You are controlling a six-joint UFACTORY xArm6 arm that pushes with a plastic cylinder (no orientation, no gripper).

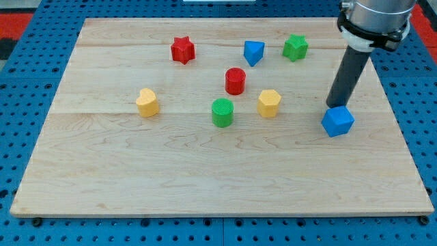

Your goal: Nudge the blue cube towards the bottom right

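The blue cube (338,121) sits on the wooden board (136,178) at the view's right, a little above mid-height. My tip (332,106) is at the cube's upper left edge, touching or nearly touching it. The dark rod rises from there toward the view's top right.
Other blocks lie to the left: a blue wedge-like block (253,52), a green star (295,47), a red star (182,50), a red cylinder (235,80), a green cylinder (222,112), two yellow blocks (269,103) (147,102). The board's right edge (410,137) is near the cube.
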